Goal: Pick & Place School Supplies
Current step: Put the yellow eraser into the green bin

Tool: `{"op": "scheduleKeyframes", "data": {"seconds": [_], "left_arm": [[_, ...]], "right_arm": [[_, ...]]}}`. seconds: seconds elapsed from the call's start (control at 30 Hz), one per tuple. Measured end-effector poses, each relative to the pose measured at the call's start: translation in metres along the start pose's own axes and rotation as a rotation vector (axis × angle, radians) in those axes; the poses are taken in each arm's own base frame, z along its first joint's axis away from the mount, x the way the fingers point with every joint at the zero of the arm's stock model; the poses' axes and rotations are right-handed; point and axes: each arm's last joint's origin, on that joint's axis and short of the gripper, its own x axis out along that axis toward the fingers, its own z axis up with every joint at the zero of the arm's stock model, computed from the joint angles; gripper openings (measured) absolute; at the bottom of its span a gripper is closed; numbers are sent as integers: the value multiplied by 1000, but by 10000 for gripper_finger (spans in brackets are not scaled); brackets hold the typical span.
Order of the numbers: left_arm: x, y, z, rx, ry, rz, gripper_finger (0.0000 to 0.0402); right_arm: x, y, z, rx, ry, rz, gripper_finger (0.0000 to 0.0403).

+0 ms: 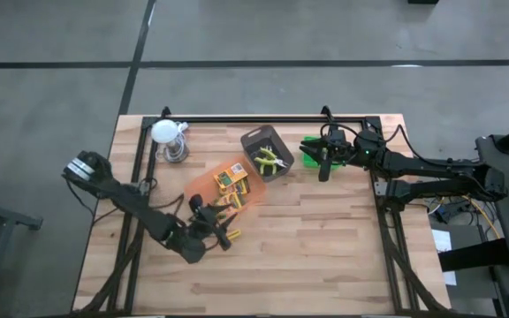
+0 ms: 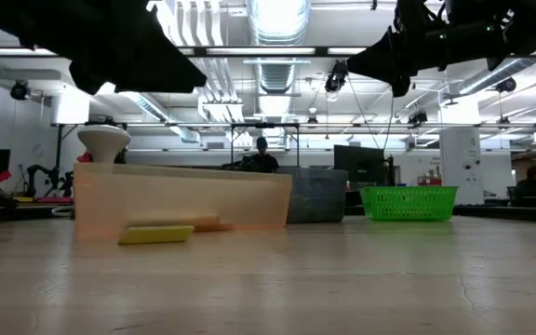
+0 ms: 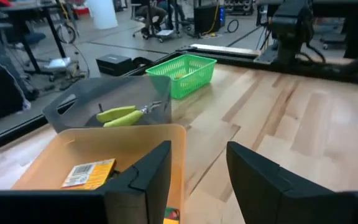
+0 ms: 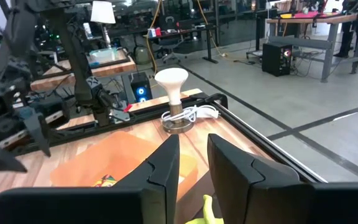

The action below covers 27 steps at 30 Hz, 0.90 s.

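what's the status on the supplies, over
left end effector at orange tray corner. right end effector up by green tray. crayon box in orange tray, scissors in black tray.

Crayon boxes (image 1: 231, 180) lie flat beside yellow sticks (image 1: 228, 205); lime-handled scissors (image 1: 269, 160) lie apart.

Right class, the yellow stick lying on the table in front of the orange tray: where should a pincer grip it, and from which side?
Grip the yellow stick at its middle, across its narrow width, coming straight down. It lies flat and long on the table, with the orange tray wall close behind, so a sideways approach looks blocked.
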Motion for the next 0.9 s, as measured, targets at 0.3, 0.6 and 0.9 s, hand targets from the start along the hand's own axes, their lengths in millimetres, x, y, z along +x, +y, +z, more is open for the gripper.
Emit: {"op": "scheduleKeyframes", "data": {"seconds": [0.3,0.6,0.9], "left_arm": [[-10,-38,-40,-22,-53,54,161],[-8,-54,-61,-74,-51,51,161],[-9,-50,-73,-84,101,-28,161]], "right_arm": [[0,0,0,0,0,1,68],[0,0,0,0,0,1,80],[0,0,0,0,0,0,81]]}}
